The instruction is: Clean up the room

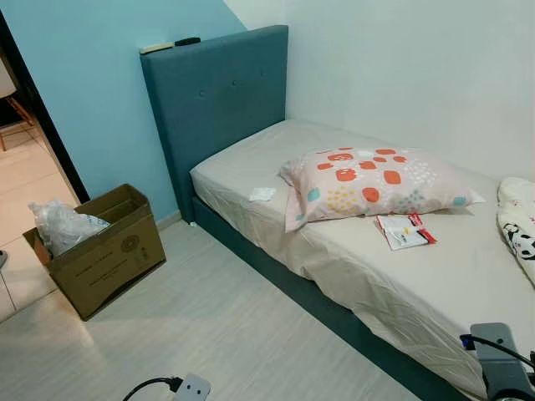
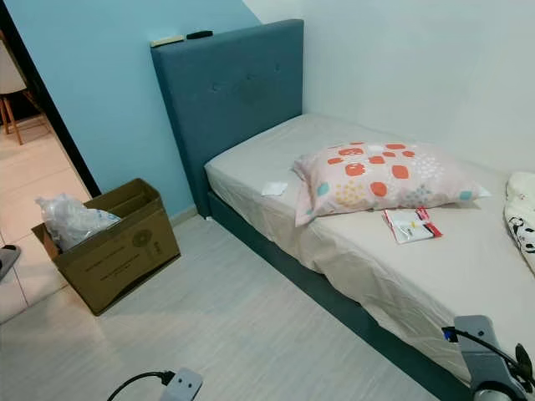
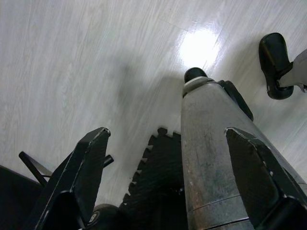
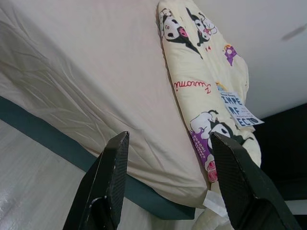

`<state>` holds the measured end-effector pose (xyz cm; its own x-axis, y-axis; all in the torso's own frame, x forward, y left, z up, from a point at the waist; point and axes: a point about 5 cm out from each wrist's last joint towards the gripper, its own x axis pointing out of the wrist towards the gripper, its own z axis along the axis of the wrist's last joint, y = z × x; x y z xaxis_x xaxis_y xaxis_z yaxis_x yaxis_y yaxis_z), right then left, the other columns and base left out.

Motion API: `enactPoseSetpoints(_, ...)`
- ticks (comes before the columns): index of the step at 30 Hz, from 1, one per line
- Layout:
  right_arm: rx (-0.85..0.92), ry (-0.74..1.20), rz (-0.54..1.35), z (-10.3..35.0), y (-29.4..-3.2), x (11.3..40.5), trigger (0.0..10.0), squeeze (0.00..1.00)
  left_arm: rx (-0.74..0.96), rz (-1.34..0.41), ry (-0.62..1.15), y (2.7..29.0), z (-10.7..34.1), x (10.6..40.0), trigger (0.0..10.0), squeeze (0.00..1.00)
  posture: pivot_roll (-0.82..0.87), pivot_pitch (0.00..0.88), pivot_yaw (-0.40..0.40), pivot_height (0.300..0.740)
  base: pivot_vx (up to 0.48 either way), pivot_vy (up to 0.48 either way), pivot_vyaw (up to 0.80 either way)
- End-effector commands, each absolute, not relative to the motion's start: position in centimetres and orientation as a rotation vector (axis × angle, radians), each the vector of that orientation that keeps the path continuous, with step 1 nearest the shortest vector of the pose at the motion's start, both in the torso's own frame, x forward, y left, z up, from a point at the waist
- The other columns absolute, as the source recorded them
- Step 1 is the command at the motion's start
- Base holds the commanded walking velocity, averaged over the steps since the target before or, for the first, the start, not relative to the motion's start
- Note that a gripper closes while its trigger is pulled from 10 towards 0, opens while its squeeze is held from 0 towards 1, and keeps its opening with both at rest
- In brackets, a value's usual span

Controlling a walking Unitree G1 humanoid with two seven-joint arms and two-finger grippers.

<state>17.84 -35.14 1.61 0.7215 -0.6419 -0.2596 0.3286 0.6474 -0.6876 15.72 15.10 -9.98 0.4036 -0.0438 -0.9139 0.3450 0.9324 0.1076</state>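
— Packet and tissue?
— Both on the bed, either side of the pillow. Box stands on the floor.
— Hands?
— Left hand released above the floor; right hand released over the bed's edge.

Bed: against the white wall, teal headboard
Pillow: lying on the sheet
Packet: just beside the pillow
Tissue: near the pillow
Box: on the floor, holding a plastic bag
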Motion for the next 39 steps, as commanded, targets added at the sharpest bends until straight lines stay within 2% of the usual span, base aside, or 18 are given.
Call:
enactPoseSetpoints(1, -0.650, 0.493, -0.577, 1.7, -34.7, 18.0, 10.0, 0.00, 0.315, -0.231, 1.138, 15.9, -10.0, 15.5, 10.0, 0.00, -0.12, 0.000, 0.008, 0.740, 0.000, 0.000, 0.00)
enactPoseSetpoints(18, -0.661, 0.493, -0.605, 1.8, -34.5, 17.4, 10.0, 0.00, 0.326, -0.233, 1.145, 16.1, -10.2, 15.1, 10.0, 0.00, -0.12, 0.004, 0.008, 0.740, 0.000, 0.000, 0.00)
enactPoseSetpoints(21, -0.807, 0.424, -0.726, 3.2, -35.1, 17.0, 10.0, 0.00, 0.319, -0.228, 1.142, 16.1, -10.2, 15.1, 10.0, 0.00, -0.11, 0.005, 0.006, 0.740, 0.000, 0.000, 0.00)
enactPoseSetpoints(26, -0.796, 0.355, -0.766, 4.5, -35.2, 17.9, 10.0, 0.00, 0.310, -0.225, 1.143, 16.1, -10.1, 15.1, 10.0, 0.00, -0.12, 0.000, 0.008, 0.740, 0.000, 0.000, 0.00)
enactPoseSetpoints(28, -0.641, 0.276, -0.785, 6.7, -34.5, 20.9, 10.0, 0.00, 0.298, -0.217, 1.141, 16.1, -10.1, 15.2, 10.0, 0.00, -0.11, 0.000, 0.006, 0.740, 0.000, 0.000, 0.00)
enactPoseSetpoints(29, -0.641, 0.276, -0.785, 6.7, -34.5, 20.9, 10.0, 0.00, 0.298, -0.217, 1.141, 16.1, -10.1, 15.2, 10.0, 0.00, -0.11, 0.000, 0.006, 0.740, 0.000, 0.000, 0.00)
enactPoseSetpoints(31, -0.270, 0.247, -0.719, 7.4, -32.0, 24.9, 10.0, 0.00, 0.276, -0.203, 1.133, 16.0, -10.1, 15.3, 10.0, 0.00, -0.11, 0.000, 0.002, 0.740, 0.000, 0.000, 0.00)
enactPoseSetpoints(33, -0.270, 0.247, -0.719, 7.4, -32.0, 24.9, 10.0, 0.00, 0.276, -0.203, 1.133, 16.0, -10.1, 15.3, 10.0, 0.00, -0.11, 0.000, 0.002, 0.740, 0.000, 0.000, 0.00)
enactPoseSetpoints(34, -0.102, 0.268, -0.624, 6.7, -30.0, 26.8, 10.0, 0.00, 0.265, -0.196, 1.128, 16.0, -10.1, 15.4, 10.0, 0.00, -0.10, 0.000, -0.007, 0.740, 0.000, 0.000, 0.00)
enactPoseSetpoints(35, -0.102, 0.268, -0.624, 6.7, -30.0, 26.8, 10.0, 0.00, 0.265, -0.196, 1.128, 16.0, -10.1, 15.4, 10.0, 0.00, -0.10, 0.000, -0.007, 0.740, 0.000, 0.000, 0.00)
enactPoseSetpoints(36, 0.023, 0.318, -0.460, 5.4, -26.8, 28.5, 10.0, 0.00, 0.250, -0.185, 1.122, 15.9, -10.0, 15.4, 10.0, 0.00, -0.09, 0.000, -0.015, 0.740, 0.000, 0.000, 0.00)
enactPoseSetpoints(37, 0.023, 0.318, -0.460, 5.4, -26.8, 28.5, 10.0, 0.00, 0.250, -0.185, 1.122, 15.9, -10.0, 15.4, 10.0, 0.00, -0.09, 0.000, -0.015, 0.740, 0.000, 0.000, 0.00)
enactPoseSetpoints(38, 0.115, 0.373, -0.255, 3.6, -22.8, 29.4, 10.0, 0.00, 0.236, -0.172, 1.117, 15.8, -10.0, 15.5, 10.0, 0.00, -0.08, 0.000, -0.019, 0.740, 0.000, 0.000, 0.00)
enactPoseSetpoints(39, 0.115, 0.373, -0.255, 3.6, -22.8, 29.4, 10.0, 0.00, 0.236, -0.172, 1.117, 15.8, -10.0, 15.5, 10.0, 0.00, -0.08, 0.000, -0.019, 0.740, 0.000, 0.000, 0.00)
